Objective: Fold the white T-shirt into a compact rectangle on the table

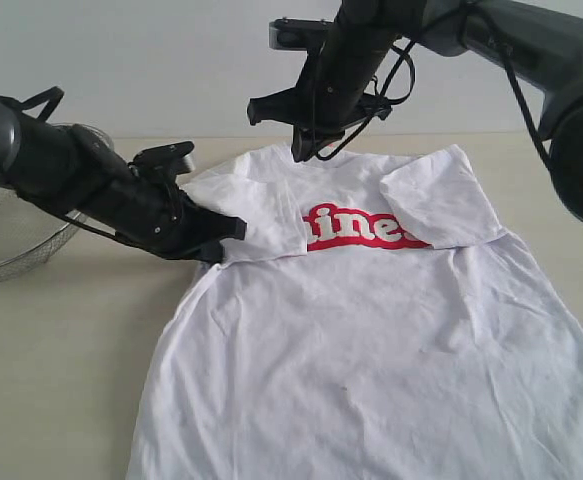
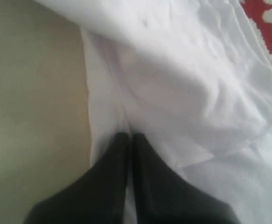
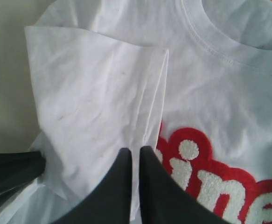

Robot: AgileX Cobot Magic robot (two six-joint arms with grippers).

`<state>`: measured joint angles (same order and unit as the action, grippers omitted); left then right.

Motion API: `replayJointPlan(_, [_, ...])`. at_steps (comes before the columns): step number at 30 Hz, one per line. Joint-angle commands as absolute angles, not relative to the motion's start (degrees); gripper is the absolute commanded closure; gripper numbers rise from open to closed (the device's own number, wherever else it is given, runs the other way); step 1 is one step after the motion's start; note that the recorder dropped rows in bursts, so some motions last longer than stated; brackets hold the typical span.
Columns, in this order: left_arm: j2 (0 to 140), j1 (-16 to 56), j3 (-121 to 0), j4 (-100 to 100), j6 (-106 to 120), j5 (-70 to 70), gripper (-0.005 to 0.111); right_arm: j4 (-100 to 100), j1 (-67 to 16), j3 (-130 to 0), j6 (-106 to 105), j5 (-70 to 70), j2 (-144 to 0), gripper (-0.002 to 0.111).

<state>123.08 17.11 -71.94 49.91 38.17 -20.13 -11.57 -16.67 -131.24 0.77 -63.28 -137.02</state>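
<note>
The white T-shirt [image 1: 371, 340] lies face up on the table [image 1: 61, 360], both sleeves folded in over the chest so they cover the ends of the red lettering [image 1: 361, 228]. My left gripper [image 1: 233, 232] sits low at the shirt's left side, just below the folded sleeve. In the left wrist view its jaws are shut at the tips [image 2: 129, 136], and a ridge of white cloth [image 2: 187, 84] runs into them. My right gripper [image 1: 306, 152] hangs above the collar, shut with nothing in it. Its wrist view shows the tips [image 3: 136, 149] over the folded sleeve [image 3: 103, 93] and lettering [image 3: 205, 177].
A wire mesh basket [image 1: 11, 240] stands at the far left of the table, behind the left arm. The shirt's lower part runs out of the exterior view at the bottom and right. Bare tabletop [image 2: 28, 102] lies left of the shirt.
</note>
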Motion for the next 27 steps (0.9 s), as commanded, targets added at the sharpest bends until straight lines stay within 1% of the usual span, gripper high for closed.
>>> replayJointPlan(1, [123.14,17.22,-71.93,37.82,27.57,-19.52,0.102,-11.64,-16.58,-131.35,0.0,-62.81,-136.43,0.108])
replayJointPlan(5, [122.55,17.22,-71.93,31.67,22.46,-19.52,0.102,-11.64,-16.58,-131.35,0.0,-62.81,-136.43,0.108])
replayJointPlan(11, [120.3,16.14,-71.93,30.57,20.5,-19.27,0.102,-11.64,-16.58,-131.35,0.0,-63.1,-136.43,0.108])
replayJointPlan(15, [117.92,15.43,-71.93,31.09,20.19,-21.93,0.102,-11.64,-16.58,-131.35,-0.53,-63.15,-136.43,0.108])
replayJointPlan(21, [115.71,19.16,-72.06,32.26,21.89,-23.16,0.102,-11.64,-16.58,-131.35,-0.52,-62.75,-136.43,0.108])
replayJointPlan(27, [118.22,21.15,-72.06,31.9,22.04,-22.84,0.102,-11.64,-16.58,-131.35,-0.52,-63.58,-136.43,0.108])
